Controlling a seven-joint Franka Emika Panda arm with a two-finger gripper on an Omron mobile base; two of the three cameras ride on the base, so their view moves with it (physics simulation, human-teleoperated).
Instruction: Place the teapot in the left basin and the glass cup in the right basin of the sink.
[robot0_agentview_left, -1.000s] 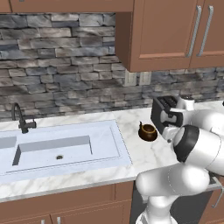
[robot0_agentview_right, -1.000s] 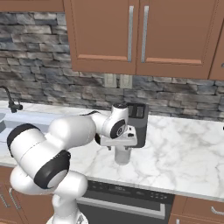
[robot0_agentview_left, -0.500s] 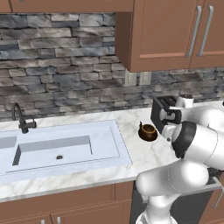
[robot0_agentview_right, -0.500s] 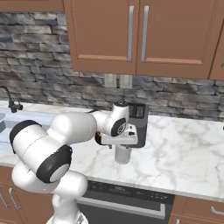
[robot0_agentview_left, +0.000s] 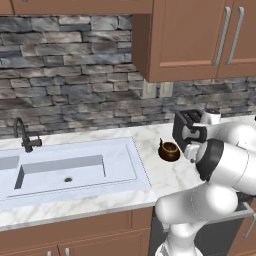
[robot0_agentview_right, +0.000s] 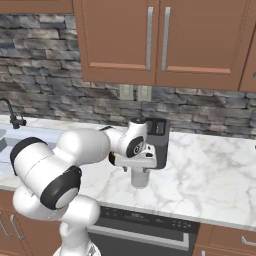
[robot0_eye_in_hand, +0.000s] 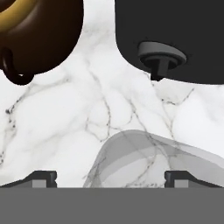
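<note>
The glass cup (robot0_eye_in_hand: 153, 159) stands on the marble counter, its rim reaching past my right fingertip. My gripper (robot0_eye_in_hand: 111, 178) is open, above the cup but off to one side, without closing on it. In the right base view the glass cup (robot0_agentview_right: 140, 179) shows just below my hand. The dark-brown teapot (robot0_agentview_left: 169, 151) with its golden rim sits on the counter right of the sink (robot0_agentview_left: 137, 167), and the teapot (robot0_eye_in_hand: 39, 35) lies up and left in the hand view. The right basin (robot0_agentview_left: 45, 182) has a round drain; the left basin (robot0_agentview_left: 5, 163) is cut off by the frame edge.
A black toaster (robot0_agentview_right: 158, 142) stands against the stone wall right behind my hand, close to the cup; the toaster (robot0_eye_in_hand: 175, 39) fills the upper right of the hand view. A dark faucet (robot0_agentview_left: 22, 136) rises behind the sink. Wooden cabinets hang overhead.
The arm's elbow has shifted slightly while the hand stays over the glass cup. The jaws remain wide open.
</note>
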